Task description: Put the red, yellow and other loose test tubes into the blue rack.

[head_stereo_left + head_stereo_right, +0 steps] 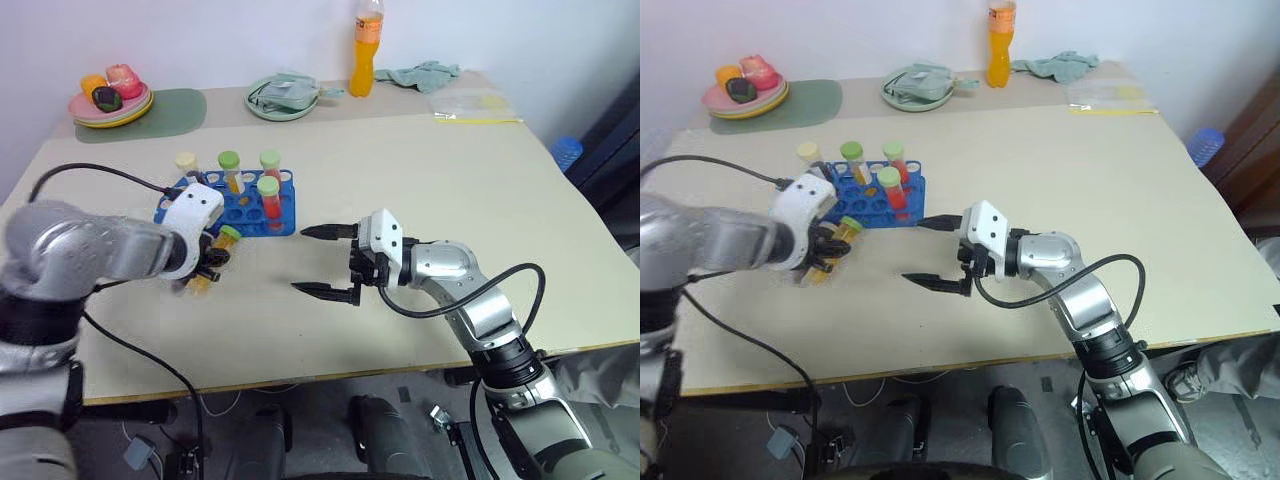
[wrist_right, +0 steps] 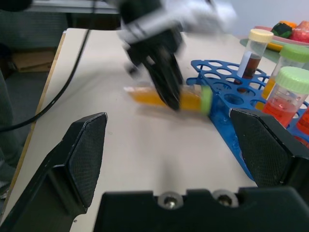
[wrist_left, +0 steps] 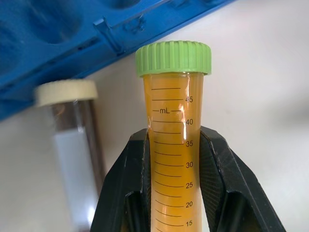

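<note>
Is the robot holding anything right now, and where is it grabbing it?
Yes. The left gripper is clamped on the yellow-orange test tube, around the middle of its body, below the green cap. The right gripper holds nothing.

Table (image 1: 400, 180): beige top, rectangular, far edge against a plain white wall (image 1: 200, 40). Floor (image 1: 300, 420): grey, below the near edge, with loose black cables (image 1: 150, 370). Dark furniture (image 1: 615, 150) beyond the right edge. Light even.
</note>
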